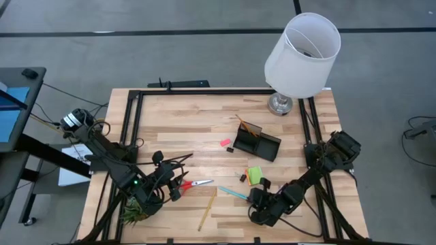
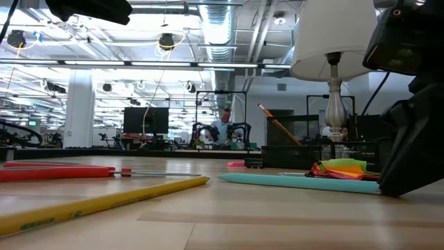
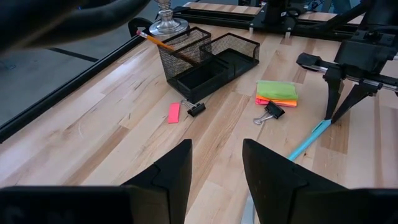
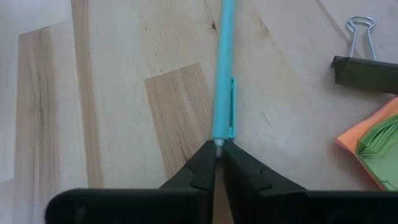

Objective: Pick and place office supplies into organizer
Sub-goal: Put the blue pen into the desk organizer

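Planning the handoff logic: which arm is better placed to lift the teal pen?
Right. The right pincer is pinched on the teal pen tip, while the left pincer hangs open over bare table.

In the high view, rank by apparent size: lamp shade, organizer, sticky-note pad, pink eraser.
1. Lamp shade, though it stands taller, nearer the overhead camera, so it may look oversized.
2. Organizer.
3. Sticky-note pad.
4. Pink eraser.
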`<state>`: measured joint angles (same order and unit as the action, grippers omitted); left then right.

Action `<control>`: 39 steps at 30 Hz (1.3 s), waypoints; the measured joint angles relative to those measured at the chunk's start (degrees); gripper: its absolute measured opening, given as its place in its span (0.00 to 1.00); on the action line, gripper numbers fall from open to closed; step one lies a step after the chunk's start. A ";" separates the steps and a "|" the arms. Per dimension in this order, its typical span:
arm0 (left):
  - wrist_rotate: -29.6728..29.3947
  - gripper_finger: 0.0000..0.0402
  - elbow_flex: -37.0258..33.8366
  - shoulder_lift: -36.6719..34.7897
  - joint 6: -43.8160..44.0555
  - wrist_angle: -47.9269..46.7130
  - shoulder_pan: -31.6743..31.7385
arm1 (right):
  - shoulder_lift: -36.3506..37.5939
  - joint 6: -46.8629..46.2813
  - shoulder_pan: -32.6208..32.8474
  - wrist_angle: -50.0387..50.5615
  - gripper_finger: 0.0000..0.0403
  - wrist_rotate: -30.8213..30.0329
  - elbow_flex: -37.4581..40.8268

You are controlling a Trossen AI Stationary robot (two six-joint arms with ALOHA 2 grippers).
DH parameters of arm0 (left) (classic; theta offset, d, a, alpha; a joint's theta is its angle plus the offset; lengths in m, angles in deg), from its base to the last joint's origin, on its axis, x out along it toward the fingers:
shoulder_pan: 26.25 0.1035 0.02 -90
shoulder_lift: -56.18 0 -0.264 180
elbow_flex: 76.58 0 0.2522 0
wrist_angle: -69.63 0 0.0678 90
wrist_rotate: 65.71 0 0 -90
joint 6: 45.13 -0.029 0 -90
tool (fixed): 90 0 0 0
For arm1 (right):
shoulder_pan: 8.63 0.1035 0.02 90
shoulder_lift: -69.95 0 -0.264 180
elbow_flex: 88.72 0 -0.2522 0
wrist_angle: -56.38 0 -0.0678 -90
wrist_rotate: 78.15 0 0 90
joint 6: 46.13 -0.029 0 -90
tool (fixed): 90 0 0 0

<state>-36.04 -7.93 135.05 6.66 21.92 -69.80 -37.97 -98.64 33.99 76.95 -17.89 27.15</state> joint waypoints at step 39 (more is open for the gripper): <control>3.09 0.34 0.00 0.00 -0.29 -0.17 -0.02 | 20.57 9.44 -11.96 70.86 0.00 -0.12 -29.42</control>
<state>-32.96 -7.93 135.05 6.37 21.74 -69.82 -17.40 -89.20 22.02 147.81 -18.00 -2.27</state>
